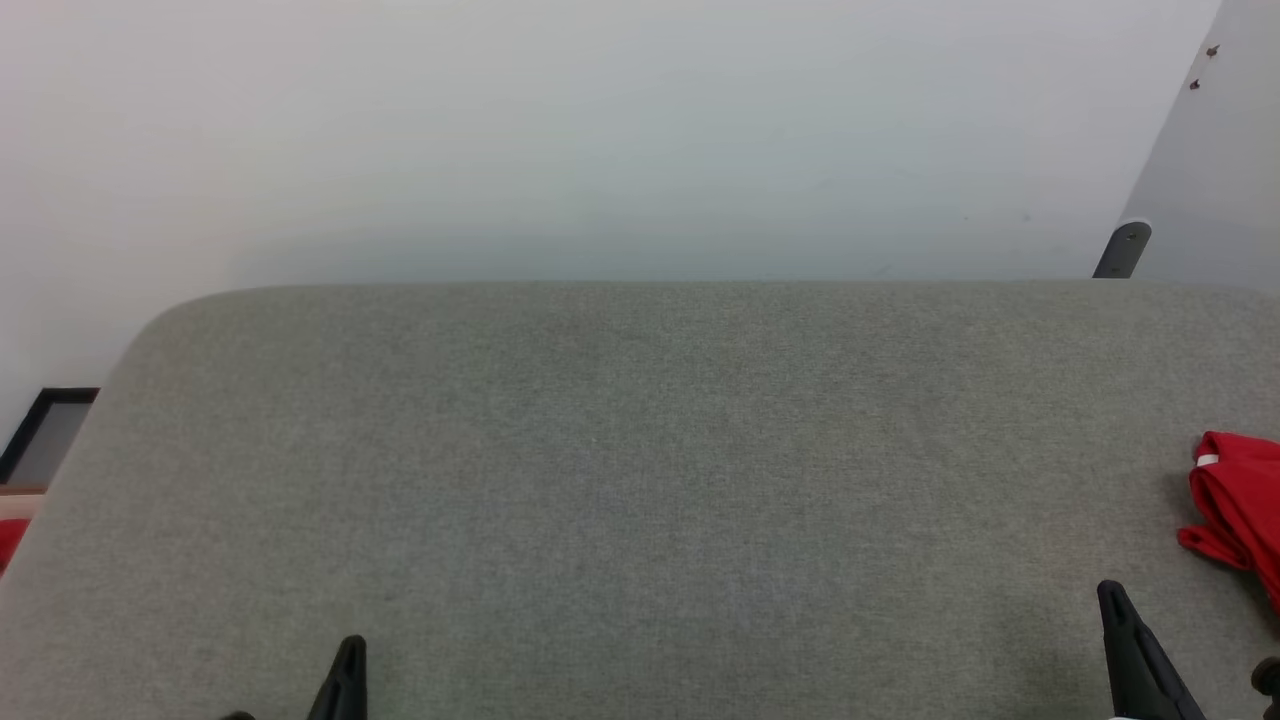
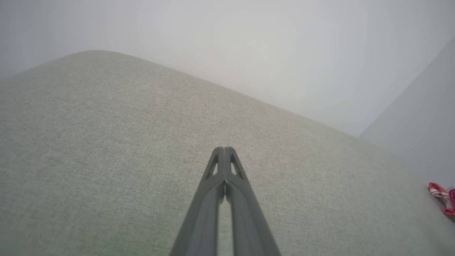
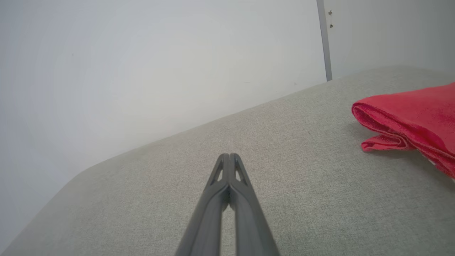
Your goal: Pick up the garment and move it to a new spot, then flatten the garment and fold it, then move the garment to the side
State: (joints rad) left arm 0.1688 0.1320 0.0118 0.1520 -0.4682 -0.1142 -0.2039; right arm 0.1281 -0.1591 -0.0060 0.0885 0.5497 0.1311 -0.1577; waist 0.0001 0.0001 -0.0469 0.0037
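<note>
Grey woven surface [image 1: 640,480] set against a pale, bare wall [image 1: 600,130].
One red garment [image 1: 1240,510] lies bunched at the surface's right edge, near my right gripper [image 1: 1110,592]; it and my left gripper [image 1: 352,645], two in all, have their fingers pressed together on nothing.

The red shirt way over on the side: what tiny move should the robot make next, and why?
Probably open the right pincer and ease it toward the garment. The garment lies bunched near the right edge of the grey surface, untouched; the right pincer is nearest, and both it and the left pincer are shut on nothing.
</note>
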